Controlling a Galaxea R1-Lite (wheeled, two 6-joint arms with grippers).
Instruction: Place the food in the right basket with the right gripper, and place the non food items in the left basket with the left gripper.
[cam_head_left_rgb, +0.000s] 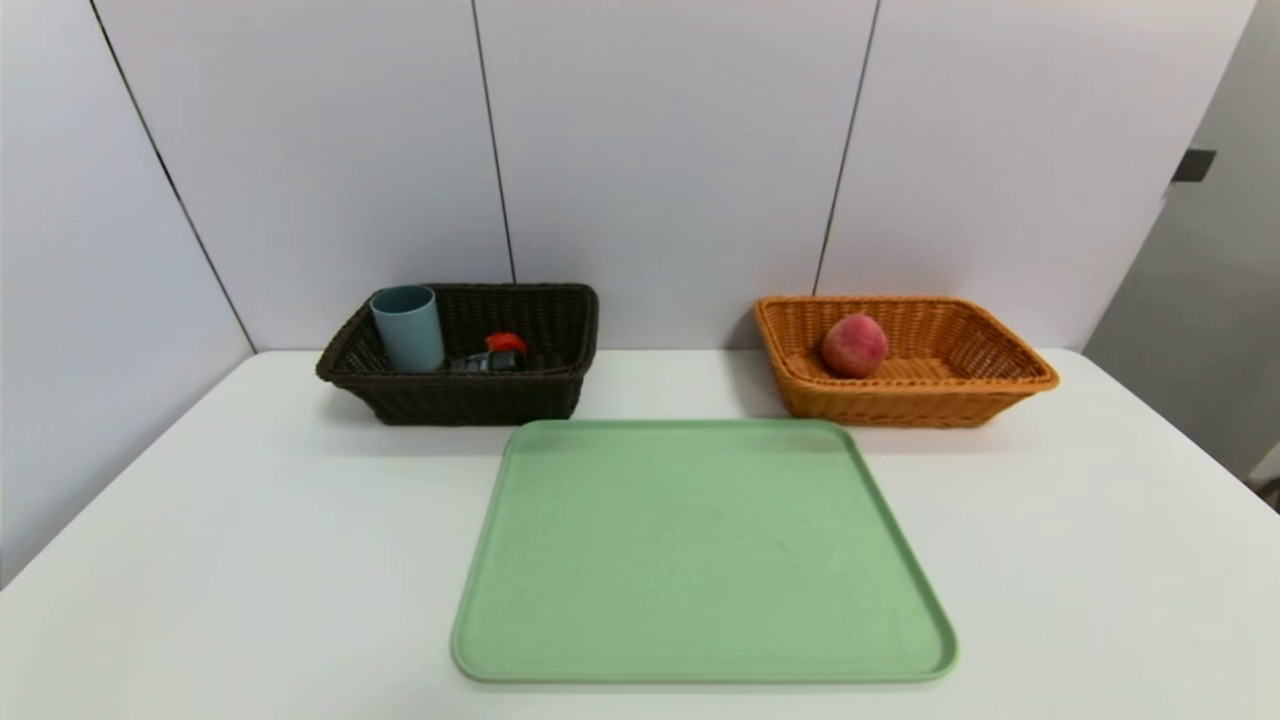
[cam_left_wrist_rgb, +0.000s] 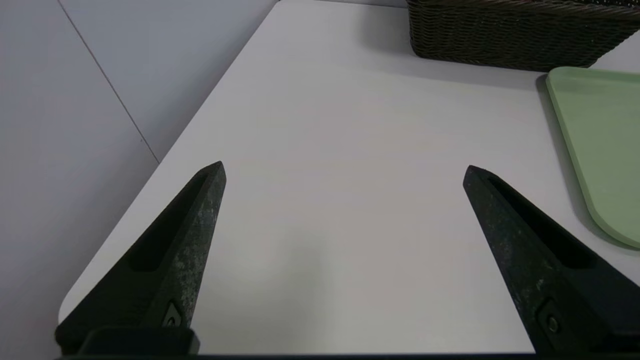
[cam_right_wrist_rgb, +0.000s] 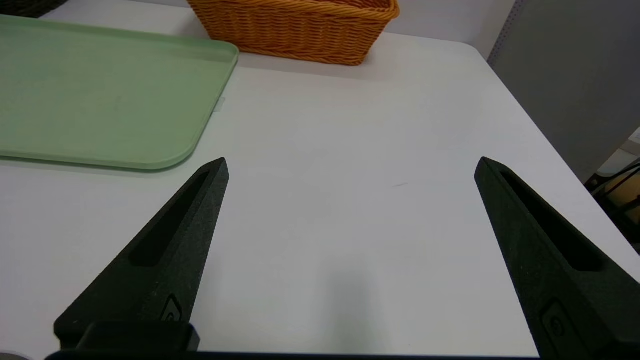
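Green tray nearest, bare, nothing left on it. White table around it. Left basket holds cup, tube, red toy. Right basket holds peach. Left gripper well above table beside tray, jaws wide, holding nothing. Right gripper likewise. Sorting looks complete.

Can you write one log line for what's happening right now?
round pink-red peach: in orange wicker basket | blue-grey plastic cup: in dark wicker basket | green tray: bare
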